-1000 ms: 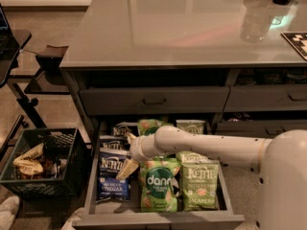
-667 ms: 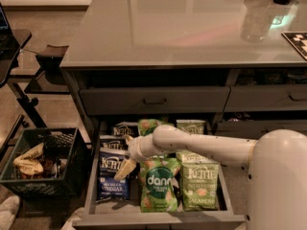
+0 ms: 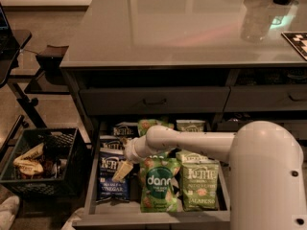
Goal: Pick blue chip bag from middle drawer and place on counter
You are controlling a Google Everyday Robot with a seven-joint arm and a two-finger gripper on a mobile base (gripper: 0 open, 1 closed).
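Observation:
The middle drawer [image 3: 92, 186] stands pulled open below the counter [image 3: 182, 28] and is full of snack bags. The blue chip bag [image 3: 113, 185], dark navy with pale "Vinegar" lettering, lies flat at the drawer's front left. More navy Kettle bags [image 3: 111, 145] lie behind it. My white arm reaches in from the right. My gripper [image 3: 122, 169] hangs right over the upper right part of the front blue bag, partly covering it.
A green Dang bag [image 3: 156, 185] and a light green Kettle jalapeno bag [image 3: 199, 185] lie right of the gripper. A shut upper drawer with a bar handle [image 3: 154, 101] sits above. A black crate [image 3: 43, 163] of snacks stands on the floor at left.
My arm's large white housing has come further into view at the right. The gripper has stayed almost in place over the blue bag. The bags have not moved.

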